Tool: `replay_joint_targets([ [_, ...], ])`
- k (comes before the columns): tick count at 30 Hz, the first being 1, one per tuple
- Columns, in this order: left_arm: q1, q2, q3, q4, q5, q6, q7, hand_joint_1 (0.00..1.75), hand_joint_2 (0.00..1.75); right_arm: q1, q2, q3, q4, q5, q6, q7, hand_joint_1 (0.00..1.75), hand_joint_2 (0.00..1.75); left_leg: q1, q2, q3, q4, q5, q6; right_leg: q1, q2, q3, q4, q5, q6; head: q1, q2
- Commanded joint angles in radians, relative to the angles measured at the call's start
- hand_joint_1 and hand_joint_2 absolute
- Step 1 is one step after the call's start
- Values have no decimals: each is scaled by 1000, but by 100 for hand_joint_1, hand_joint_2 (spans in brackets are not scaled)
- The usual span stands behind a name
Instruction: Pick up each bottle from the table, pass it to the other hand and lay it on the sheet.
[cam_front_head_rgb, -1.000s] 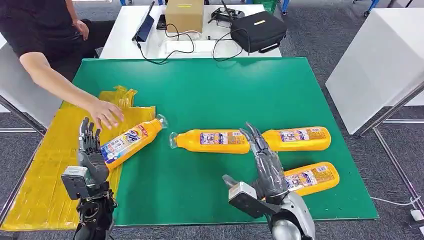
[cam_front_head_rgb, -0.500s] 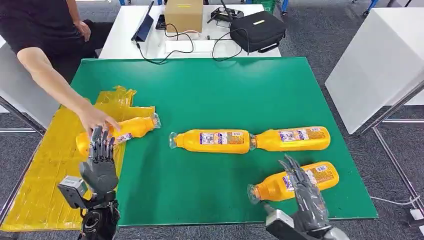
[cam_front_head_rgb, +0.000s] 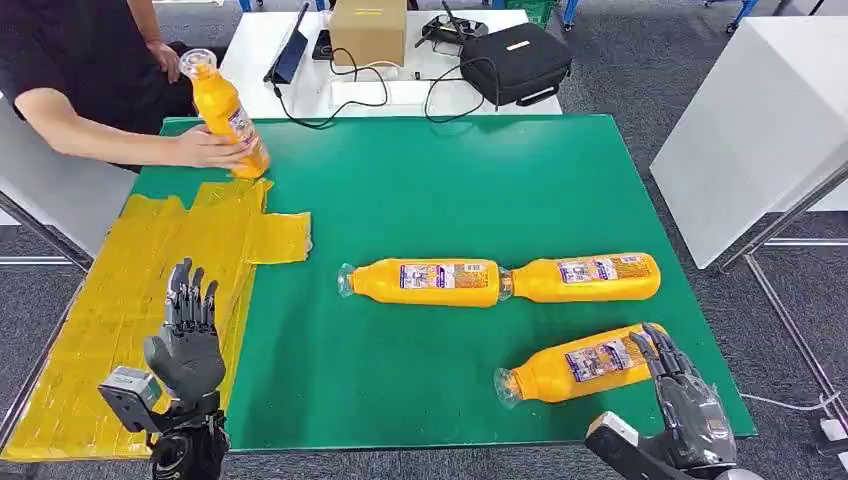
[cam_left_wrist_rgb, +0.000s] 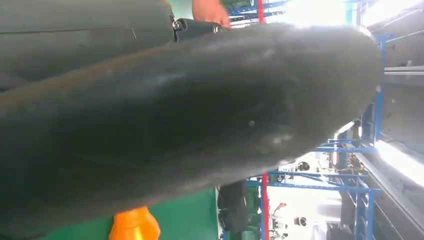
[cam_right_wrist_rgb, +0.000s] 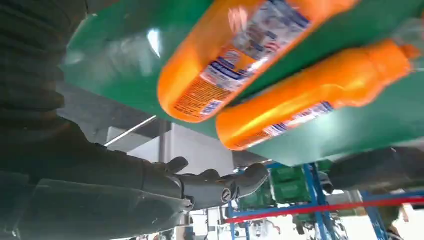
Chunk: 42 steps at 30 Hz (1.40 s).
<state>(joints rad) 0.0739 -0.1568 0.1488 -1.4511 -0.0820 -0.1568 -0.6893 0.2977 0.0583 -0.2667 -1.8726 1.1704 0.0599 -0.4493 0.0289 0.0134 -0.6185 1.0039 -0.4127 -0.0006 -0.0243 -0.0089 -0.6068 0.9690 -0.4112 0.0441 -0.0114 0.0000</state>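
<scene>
Three orange bottles lie on the green table (cam_front_head_rgb: 420, 180): one (cam_front_head_rgb: 425, 282) at the middle, one (cam_front_head_rgb: 592, 277) end to end with it on the right, one (cam_front_head_rgb: 585, 362) nearer the front right. A person's hand (cam_front_head_rgb: 215, 150) holds another orange bottle (cam_front_head_rgb: 222, 110) upright at the table's far left. The yellow sheet (cam_front_head_rgb: 120, 300) covers the left side, bare. My left hand (cam_front_head_rgb: 185, 340) hovers over the sheet's near part, fingers apart, holding nothing. My right hand (cam_front_head_rgb: 685, 400) is at the front right corner beside the nearest bottle (cam_right_wrist_rgb: 240, 50), fingers spread and empty.
A white desk behind the table carries a cardboard box (cam_front_head_rgb: 368, 30), a black bag (cam_front_head_rgb: 515, 62) and cables. A white cabinet (cam_front_head_rgb: 750, 120) stands to the right. The person (cam_front_head_rgb: 70, 60) sits at the far left corner.
The person lifted the bottle off the sheet and now holds it upright at the far left. My right hand drew back toward the front right corner. My left hand sank slightly.
</scene>
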Motion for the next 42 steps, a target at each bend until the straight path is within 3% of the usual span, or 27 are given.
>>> replay_joint_targets([
  [1, -83, -10, -20, 103, -25, 5, -3, 0, 0, -105, -33, -82, 150, 48, 6, 26, 0, 175, 0, -2, 3, -1, 0, 1, 0, -1, 4, -2, 0, -2, 0, 0],
  [18, -66, -17, -27, 86, -31, 23, -7, 0, 0, -117, -21, -86, 158, 49, 12, 24, 0, 175, 0, -1, 4, -1, -1, 1, 0, 0, 4, -1, -1, -2, 0, 0],
  [23, -96, -6, -19, 121, -23, 25, -9, 0, 0, -252, -93, -50, 320, 53, 10, 25, 0, 175, -1, 2, 7, -1, -2, 3, 0, 4, 6, -2, -1, -3, 0, 0],
  [30, -128, -4, 0, 130, -8, 19, 1, 0, 0, -300, -87, -1, 349, 97, 1, 58, 0, 175, 0, 0, 4, -1, 1, 3, 0, 1, 4, -1, 0, -1, 0, 0],
  [42, -137, -21, -43, 144, -14, 9, 13, 0, 0, -192, -57, -47, 265, 132, 19, 62, 0, 175, -1, -4, 5, -1, 0, 4, 0, -3, 7, 0, -2, -2, 0, 0],
])
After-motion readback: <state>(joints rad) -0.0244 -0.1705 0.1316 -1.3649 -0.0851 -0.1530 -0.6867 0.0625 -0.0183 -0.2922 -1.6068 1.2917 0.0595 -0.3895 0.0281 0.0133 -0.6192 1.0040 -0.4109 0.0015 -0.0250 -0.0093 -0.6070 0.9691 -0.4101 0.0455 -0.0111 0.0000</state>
